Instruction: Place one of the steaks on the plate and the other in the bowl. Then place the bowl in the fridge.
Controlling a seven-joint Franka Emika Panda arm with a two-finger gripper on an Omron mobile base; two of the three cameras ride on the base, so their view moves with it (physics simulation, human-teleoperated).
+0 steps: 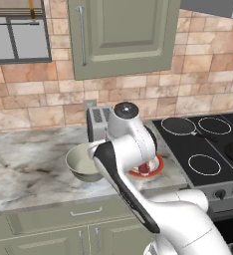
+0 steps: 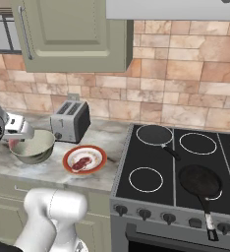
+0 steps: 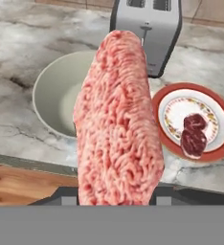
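A: How many steaks can you see?

B: Two. One is the dark round steak (image 3: 194, 136). It lies flat on the plate (image 3: 162, 103). The other is the long light steak (image 3: 119, 119). It hangs up close in the hand view, in front of the bowl (image 3: 51, 95).

A: Who holds the long one?

B: The fingers (image 3: 115, 201) do. They are clamped on the long light steak at its bottom end. The steak stands up from them and hides most of them.

A: How many bowls and plates?

B: One bowl and one plate. Both sit on the table (image 1: 29, 164). The plate is just beside the bowl, on the stove side. The bowl looks bare inside.

A: What else is on the table?

B: One toaster (image 2: 70, 120). It has two slots on top. It stands behind the bowl and the plate, near the wall.

A: And the stove?

B: One stove (image 2: 151, 162), next to the table. I count two pans on it. A small pan (image 2: 154, 134) sits at the back and a bigger dark pan (image 2: 200, 179) sits at the front.

A: Where is the hand in the side views?

B: In the right base view it is at the left edge, just over the bowl. In the left base view the white arm (image 1: 133, 164) covers part of the bowl and part of the plate.

A: Any cupboards?

B: One green cupboard (image 1: 123, 35) hangs on the wall above the toaster.
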